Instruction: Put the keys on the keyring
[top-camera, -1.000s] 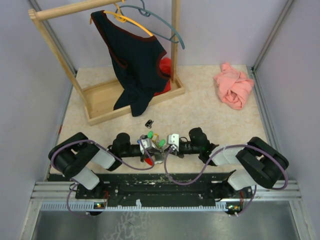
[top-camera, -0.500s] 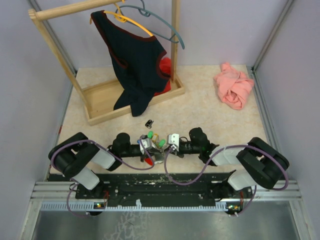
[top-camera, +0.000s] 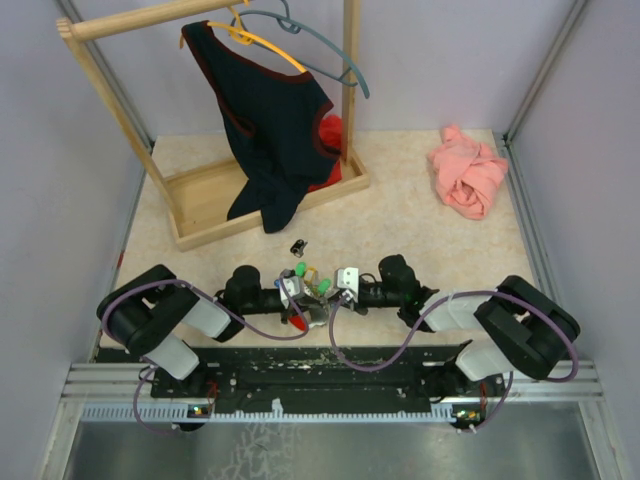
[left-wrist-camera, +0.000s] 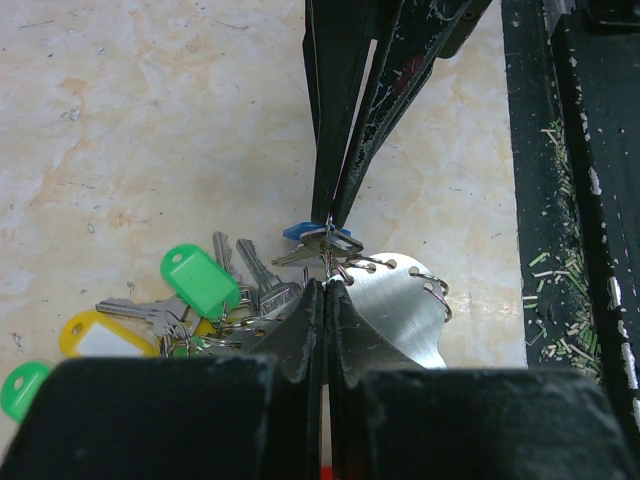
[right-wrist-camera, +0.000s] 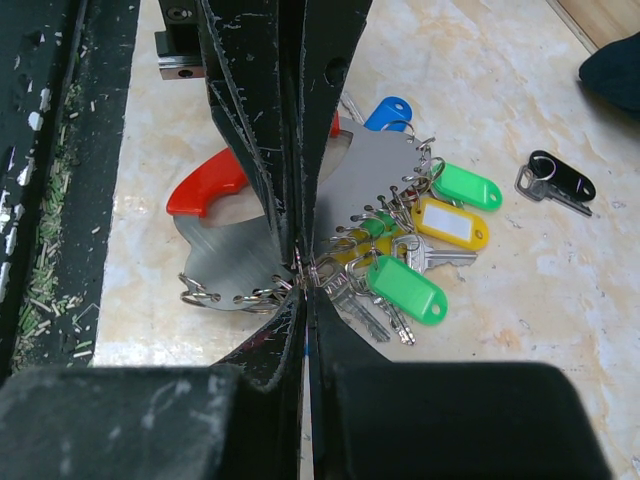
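Note:
A silvery keyring plate (right-wrist-camera: 225, 255) with a red handle (right-wrist-camera: 205, 187) and several wire rings lies on the table; it also shows in the left wrist view (left-wrist-camera: 400, 310). Keys with green (right-wrist-camera: 405, 290), yellow (right-wrist-camera: 450, 225) and blue (right-wrist-camera: 388, 112) tags hang bunched on its rings. My left gripper (left-wrist-camera: 327, 285) is shut on a wire ring at the plate's edge. My right gripper (right-wrist-camera: 305, 272) meets it tip to tip, shut on a small blue-headed key (left-wrist-camera: 305, 233). Both grippers meet at the table's near middle (top-camera: 320, 291).
A black key fob (right-wrist-camera: 560, 178) lies apart on the table, also in the top view (top-camera: 298, 246). A wooden clothes rack (top-camera: 200, 205) with a dark garment (top-camera: 270, 130) stands back left. A pink cloth (top-camera: 467, 178) lies back right. The black base rail (top-camera: 320, 368) runs close in front.

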